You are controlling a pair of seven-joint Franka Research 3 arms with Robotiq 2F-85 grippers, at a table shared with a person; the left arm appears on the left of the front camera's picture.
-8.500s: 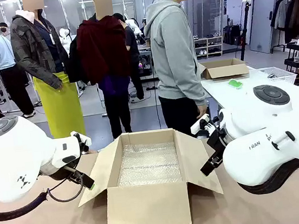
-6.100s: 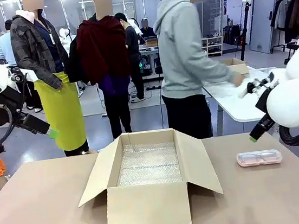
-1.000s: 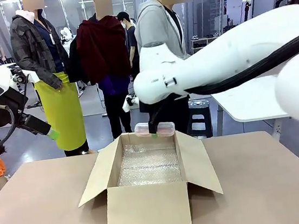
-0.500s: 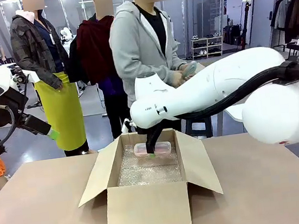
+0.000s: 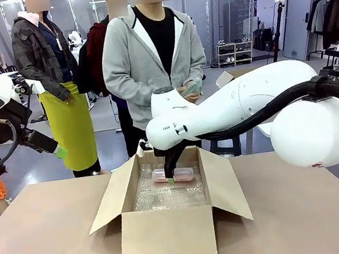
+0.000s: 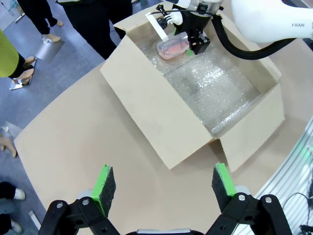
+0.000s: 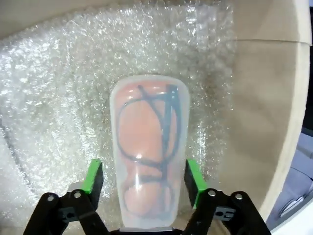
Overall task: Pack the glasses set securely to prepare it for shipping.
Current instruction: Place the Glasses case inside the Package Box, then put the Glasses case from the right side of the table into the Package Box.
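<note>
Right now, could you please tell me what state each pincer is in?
Left pincer: open, holding nothing.
Right pincer: opening, releasing the pale pink translucent oblong glasses case, inside the brown cardboard box.

Glossy translucent pink case (image 7: pixel 149 147); matt cardboard box (image 5: pixel 167 232)

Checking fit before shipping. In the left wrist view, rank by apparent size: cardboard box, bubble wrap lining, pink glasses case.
1. cardboard box
2. bubble wrap lining, inside the box
3. pink glasses case, clearly smallest
</note>
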